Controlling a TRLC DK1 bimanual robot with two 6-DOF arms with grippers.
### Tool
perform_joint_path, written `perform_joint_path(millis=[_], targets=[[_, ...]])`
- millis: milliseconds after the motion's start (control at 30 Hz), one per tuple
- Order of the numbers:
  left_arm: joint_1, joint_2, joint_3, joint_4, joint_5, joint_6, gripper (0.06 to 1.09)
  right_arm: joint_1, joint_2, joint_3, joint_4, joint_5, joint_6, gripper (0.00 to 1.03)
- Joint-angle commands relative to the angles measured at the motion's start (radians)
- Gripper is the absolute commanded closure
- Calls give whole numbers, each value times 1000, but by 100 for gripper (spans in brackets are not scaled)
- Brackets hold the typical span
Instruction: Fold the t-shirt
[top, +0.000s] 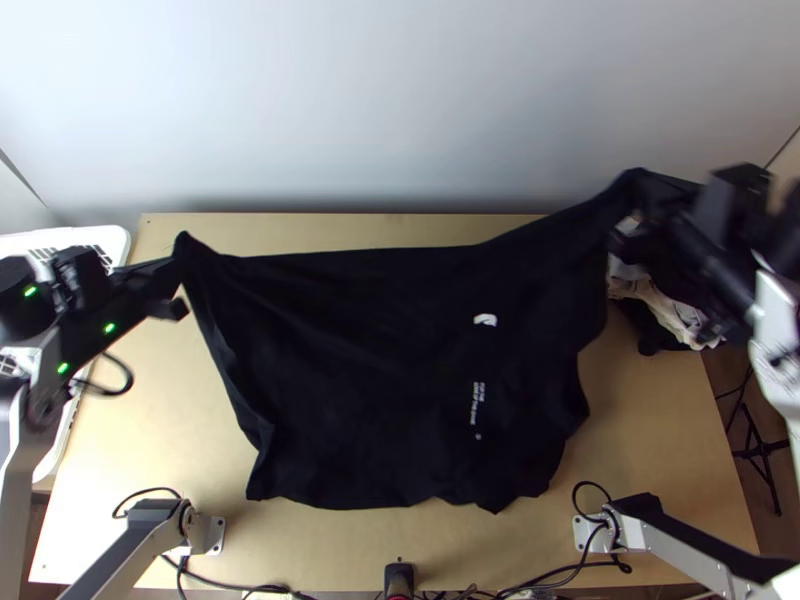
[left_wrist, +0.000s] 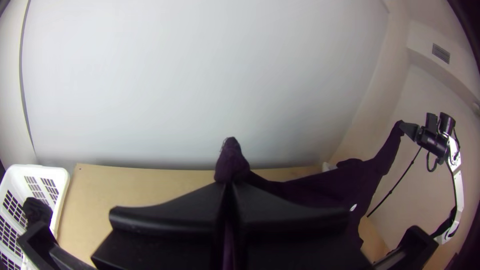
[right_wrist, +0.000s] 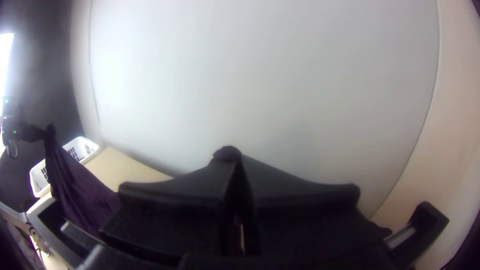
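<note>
- The table (top: 160, 400) is a flat, light wooden top, with black cables (top: 215, 582) along its near edge.
- Behind it stands a smooth, pale wall panel (top: 400, 110); a grey slatted vent (left_wrist: 441, 53) sits high on the wall in the left wrist view.
- A thin black stand (top: 764, 448) is on the floor off the table's right side.
- A white plastic basket (left_wrist: 63, 181) with slotted sides stands at the table's left; something dark shows against it, whether inside I cannot tell.
- Pale and dark cloth (top: 655, 303) lies heaped near the far right corner.
- The black t-shirt (top: 350, 390) with small white print is spread wide over the table, far corners raised.
- The left gripper (top: 174, 277) is closed on one raised corner, the right gripper (top: 652, 212) on the other, cloth poking past both pairs of fingertips.
</note>
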Motion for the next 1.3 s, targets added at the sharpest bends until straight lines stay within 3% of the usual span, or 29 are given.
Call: perform_joint_path(millis=[0,500,1267], targets=[[23,187,-85,200,-18,9,105,-1,189,-30,93,-26,5,100],[-3,738,94,450,-81,29,105,-66,664,168,227,-46,14,100],[-80,1208,367,702,-213,121,105,-114,1091,456,290,-58,26,100]])
